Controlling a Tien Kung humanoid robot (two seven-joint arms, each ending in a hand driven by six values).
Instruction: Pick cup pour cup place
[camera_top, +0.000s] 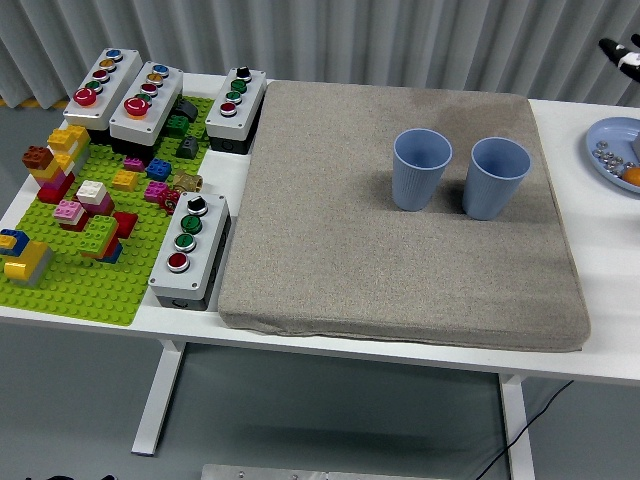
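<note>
**Two blue cups on grey mat, neither yet picked up**

- Left cup (422, 168): upright on the grey mat (330, 240), toward 1 o'clock from its middle.
- Right cup (497, 176): upright, just beside the first at its 3 o'clock; a narrow gap between them.
- Right hand (625, 55): only a sliver visible at the frame's 2 o'clock corner, high above the desk (600, 250); finger posture cannot be told.
- Left hand: only slivers of dark fingertips visible at the frame's bottom edge, toward the left corner.
- Handling advice: approach the right cup from its open 3 o'clock side, grip mid-wall, lift straight before tilting.
- Clearances: mat edge lies near the right cup; a blue plate (608, 150) sits farther at 3 o'clock. Open mat toward 6 o'clock.
</note>
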